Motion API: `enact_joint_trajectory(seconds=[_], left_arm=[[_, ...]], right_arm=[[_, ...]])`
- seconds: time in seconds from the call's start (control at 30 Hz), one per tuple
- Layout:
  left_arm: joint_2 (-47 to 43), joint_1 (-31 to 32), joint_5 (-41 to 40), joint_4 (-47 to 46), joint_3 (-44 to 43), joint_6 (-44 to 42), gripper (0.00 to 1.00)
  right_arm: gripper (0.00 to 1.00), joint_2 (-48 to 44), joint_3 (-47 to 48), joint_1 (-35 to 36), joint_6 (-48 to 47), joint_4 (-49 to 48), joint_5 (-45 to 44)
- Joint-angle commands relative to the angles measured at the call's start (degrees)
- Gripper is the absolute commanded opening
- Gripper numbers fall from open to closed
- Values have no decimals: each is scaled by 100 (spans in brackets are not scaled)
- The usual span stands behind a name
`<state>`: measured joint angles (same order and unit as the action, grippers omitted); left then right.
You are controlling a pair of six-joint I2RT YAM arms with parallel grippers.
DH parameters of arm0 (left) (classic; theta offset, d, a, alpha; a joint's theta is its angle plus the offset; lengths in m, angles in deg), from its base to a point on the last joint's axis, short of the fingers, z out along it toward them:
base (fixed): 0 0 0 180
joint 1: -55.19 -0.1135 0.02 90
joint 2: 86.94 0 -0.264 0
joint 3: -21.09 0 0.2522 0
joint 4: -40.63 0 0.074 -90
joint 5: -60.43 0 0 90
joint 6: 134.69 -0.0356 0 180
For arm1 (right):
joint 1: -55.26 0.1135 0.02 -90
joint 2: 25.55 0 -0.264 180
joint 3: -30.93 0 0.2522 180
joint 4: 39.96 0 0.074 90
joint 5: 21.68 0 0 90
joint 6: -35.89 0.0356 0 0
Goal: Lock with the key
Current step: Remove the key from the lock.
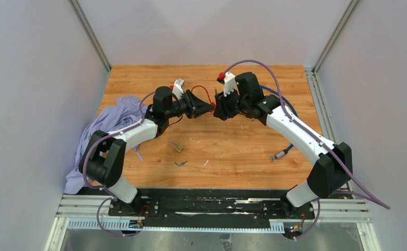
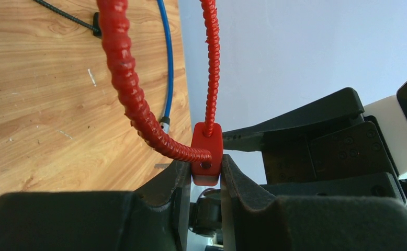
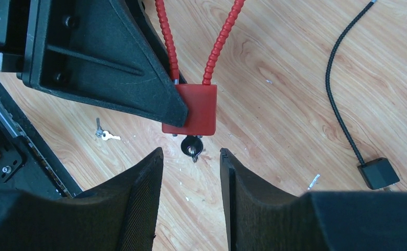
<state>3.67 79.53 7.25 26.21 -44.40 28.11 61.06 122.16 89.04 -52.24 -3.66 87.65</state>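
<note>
Now left end effector clamps lock; right end effector wide before key; next I pinch, turn.

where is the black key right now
In the right wrist view the black key sits in the red lock held by the left gripper, just ahead of the open right gripper.
</note>
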Motion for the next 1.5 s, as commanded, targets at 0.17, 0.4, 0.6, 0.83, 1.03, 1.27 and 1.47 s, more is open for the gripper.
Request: enact_joint_trajectory(seconds=[0.17,0.4,0.6,0.83,1.03,1.27,1.47], left_arm=[[77,-25,22,-577,94,226,0],[105,-24,27,-608,109,242,0],[123,-18,10,-617,125,220,0],[92,-46,-109,-677,233,216,0],[35,-259,-272,-1001,438,270,0],[-66,-695,-567,-1123,689,239,0],[-56,-926,-743,-1081,743,74,0]], right_arm=[[40,209,9,123,260,-188,-84],[33,260,46,162,357,-268,-146],[27,264,63,197,396,-269,-258],[2,271,-20,217,416,-268,-562],[1,190,-227,224,377,-317,-724],[1,262,-444,381,280,-365,-841],[1,328,-504,551,279,-366,-983]])
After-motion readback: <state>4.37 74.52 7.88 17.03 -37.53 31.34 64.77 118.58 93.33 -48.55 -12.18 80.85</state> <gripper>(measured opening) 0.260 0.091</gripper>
